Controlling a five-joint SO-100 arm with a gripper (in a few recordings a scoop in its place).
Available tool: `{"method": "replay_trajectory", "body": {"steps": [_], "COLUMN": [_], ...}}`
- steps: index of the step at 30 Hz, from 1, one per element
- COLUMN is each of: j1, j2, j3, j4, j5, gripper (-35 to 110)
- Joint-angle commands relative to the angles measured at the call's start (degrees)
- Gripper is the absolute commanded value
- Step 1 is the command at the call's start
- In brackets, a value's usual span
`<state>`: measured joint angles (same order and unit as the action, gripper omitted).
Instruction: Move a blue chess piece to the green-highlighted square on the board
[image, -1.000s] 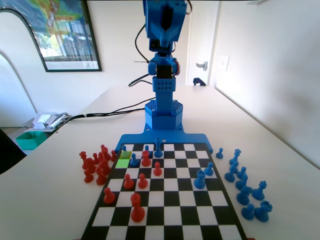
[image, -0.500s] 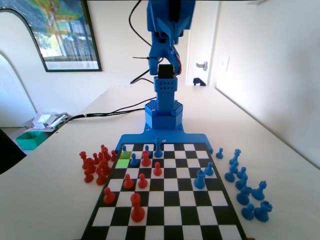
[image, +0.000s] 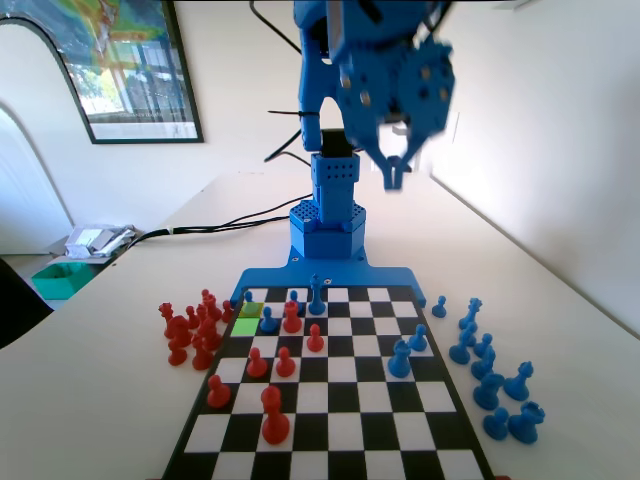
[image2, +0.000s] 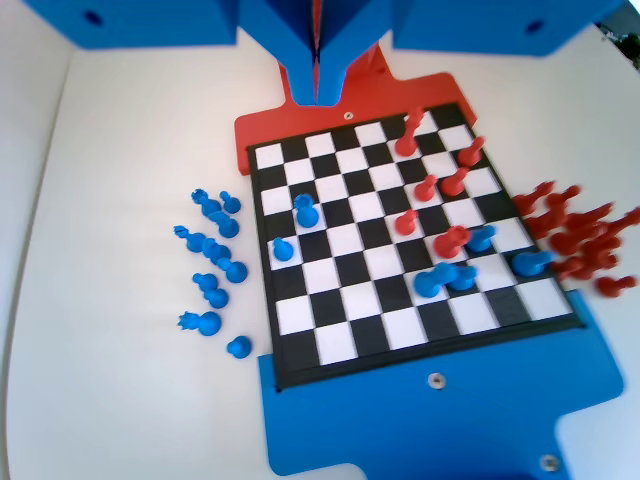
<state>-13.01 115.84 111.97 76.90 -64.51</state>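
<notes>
Blue pawn (image: 268, 321) stands beside green square (image: 245, 327); hand (image: 393, 180) raised, closed, empty.

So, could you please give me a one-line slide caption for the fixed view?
Blue arm's tool raised high above the board, green-highlighted square at its left edge unoccupied.

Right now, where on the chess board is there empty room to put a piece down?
In the fixed view, the near rows of the chess board are mostly bare, right of the big red piece. The green square is free too. It is crowded at the far left, where red pieces and a blue pawn stand close.
</notes>
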Motion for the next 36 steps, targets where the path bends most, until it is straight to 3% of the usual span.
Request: {"method": "replay_trajectory", "body": {"steps": [1, 12, 36], "j1": [-2.5, -8.7, -6.4], "j2": [-1.6, -11.3, -27.9], "j3": [3.0, 8.3, 5.4], "j4": [-6.8, -16.9, -29.1], "j5": [3.2, 6.9, -6.5], "gripper": [1, 7, 11]}}
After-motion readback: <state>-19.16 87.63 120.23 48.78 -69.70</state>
